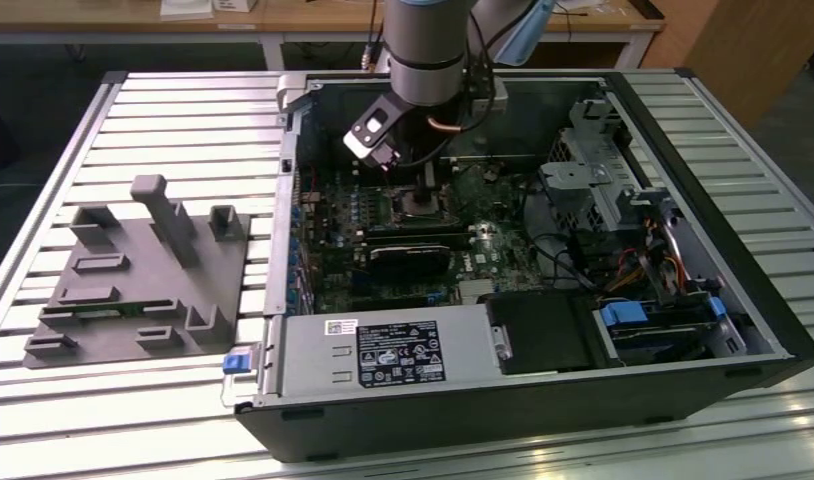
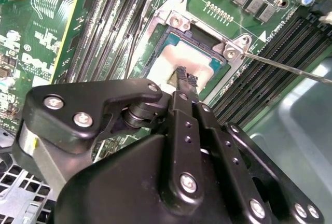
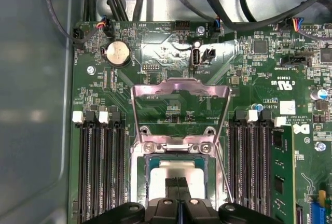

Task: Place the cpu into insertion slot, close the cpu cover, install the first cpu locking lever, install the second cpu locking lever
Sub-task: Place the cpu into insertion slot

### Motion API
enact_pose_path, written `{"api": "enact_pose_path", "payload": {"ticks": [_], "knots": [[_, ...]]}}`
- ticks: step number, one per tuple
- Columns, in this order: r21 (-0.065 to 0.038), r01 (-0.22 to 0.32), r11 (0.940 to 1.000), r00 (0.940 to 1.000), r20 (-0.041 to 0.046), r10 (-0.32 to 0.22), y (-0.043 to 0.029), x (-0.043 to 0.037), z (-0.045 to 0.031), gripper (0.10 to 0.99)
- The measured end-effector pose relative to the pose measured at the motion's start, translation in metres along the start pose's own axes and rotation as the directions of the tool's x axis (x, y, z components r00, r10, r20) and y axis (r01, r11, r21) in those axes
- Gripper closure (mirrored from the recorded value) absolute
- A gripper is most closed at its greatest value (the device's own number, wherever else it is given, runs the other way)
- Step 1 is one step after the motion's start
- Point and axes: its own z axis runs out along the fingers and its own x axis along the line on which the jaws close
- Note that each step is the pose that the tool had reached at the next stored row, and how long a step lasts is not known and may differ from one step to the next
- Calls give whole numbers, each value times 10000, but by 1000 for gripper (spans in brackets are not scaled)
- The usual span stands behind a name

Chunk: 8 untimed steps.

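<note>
An open computer case (image 1: 514,400) is laid by the worktop's (image 1: 180,110) edge at the exterior view's right. The cpu cover (image 3: 179,83) is swung up to bare the insertion slot (image 2: 205,40), where the cpu (image 3: 179,169) is seated flat. The tool (image 3: 177,185), drawn narrow and empty, is set tips-down on its top.

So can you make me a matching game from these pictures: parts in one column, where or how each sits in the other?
1 cpu
2 cpu cover
3 gripper
4 grey fixture plate

a swung open
b on the slatted table, outside the computer case
c in the insertion slot
d fingers together, over the cpu

Pairs: 1c, 2a, 3d, 4b
</note>
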Motion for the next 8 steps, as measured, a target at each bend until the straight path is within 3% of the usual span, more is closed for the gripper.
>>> {"api": "enact_pose_path", "payload": {"ticks": [8], "knots": [[0,-2,10000,10000,0,2,-2,-1,40,980]]}}
